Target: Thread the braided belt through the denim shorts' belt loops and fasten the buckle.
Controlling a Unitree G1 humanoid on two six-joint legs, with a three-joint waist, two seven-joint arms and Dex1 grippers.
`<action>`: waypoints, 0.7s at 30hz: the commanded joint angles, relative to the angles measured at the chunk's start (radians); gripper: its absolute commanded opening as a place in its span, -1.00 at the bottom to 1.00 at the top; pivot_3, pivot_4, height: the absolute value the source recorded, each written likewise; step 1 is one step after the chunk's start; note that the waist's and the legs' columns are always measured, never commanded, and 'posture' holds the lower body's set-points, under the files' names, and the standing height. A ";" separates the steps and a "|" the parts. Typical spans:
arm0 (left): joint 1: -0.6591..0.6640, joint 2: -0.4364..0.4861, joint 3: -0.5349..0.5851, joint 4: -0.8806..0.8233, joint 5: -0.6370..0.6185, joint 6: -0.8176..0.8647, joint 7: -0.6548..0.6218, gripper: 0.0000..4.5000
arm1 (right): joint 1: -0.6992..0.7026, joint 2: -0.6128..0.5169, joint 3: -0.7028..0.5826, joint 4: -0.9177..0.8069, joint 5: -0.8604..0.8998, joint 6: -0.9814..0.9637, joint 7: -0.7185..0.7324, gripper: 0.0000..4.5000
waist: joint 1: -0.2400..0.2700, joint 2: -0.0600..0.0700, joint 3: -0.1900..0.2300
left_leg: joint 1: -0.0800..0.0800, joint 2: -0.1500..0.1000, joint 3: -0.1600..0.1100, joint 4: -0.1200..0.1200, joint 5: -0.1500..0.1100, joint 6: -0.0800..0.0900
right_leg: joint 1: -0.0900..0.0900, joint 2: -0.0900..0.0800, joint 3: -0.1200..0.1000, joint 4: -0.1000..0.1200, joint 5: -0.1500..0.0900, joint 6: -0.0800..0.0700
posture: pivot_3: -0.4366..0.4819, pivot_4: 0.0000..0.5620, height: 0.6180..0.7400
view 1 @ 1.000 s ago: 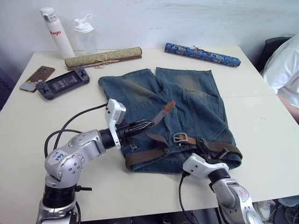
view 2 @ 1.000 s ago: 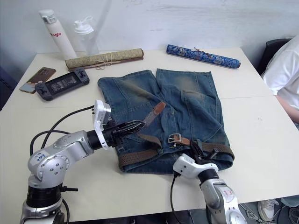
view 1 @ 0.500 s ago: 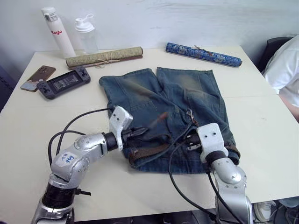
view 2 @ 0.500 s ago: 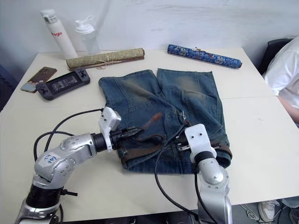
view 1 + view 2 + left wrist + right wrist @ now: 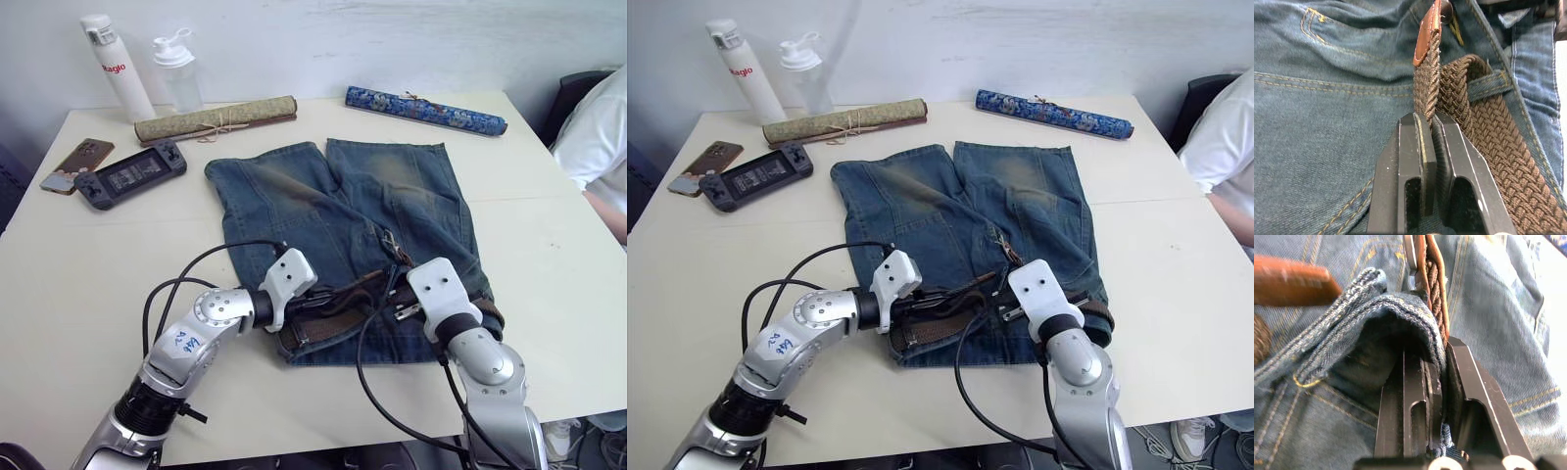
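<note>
The braided belt [image 5: 1484, 142] lies along the waistband of the denim shorts [image 5: 343, 211], at the edge of the shorts nearest the robot, and passes under 1 of the belt loops [image 5: 1488, 84]. Its free end with the tan leather tip [image 5: 1426, 35] stands up between the 2 black fingers of the left gripper [image 5: 1430, 128], which is clamped narrow on the strap just below the tip. The right gripper [image 5: 1436, 363] is pinched narrow on a raised fold of the waistband denim, with the buckle [image 5: 1411, 252] and its brown leather end just beyond the fingertips. On the white table [image 5: 78, 255], a rolled olive mat [image 5: 216, 119] lies at 11 o'clock from the shorts and a blue patterned roll [image 5: 424, 110] at 1 o'clock.
</note>
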 commanded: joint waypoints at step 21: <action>-0.002 -0.032 0.057 -0.005 0.041 -0.004 -0.035 -1.00 | 0.162 -0.008 -0.028 -0.044 0.162 -0.003 -0.017 -0.99 | 0.000 0.000 0.000 | 0.000 0.001 -0.001 -0.001 0.000 0.000 | 0.000 0.000 0.000 0.000 0.000 0.000 | -0.05 -0.47 0.95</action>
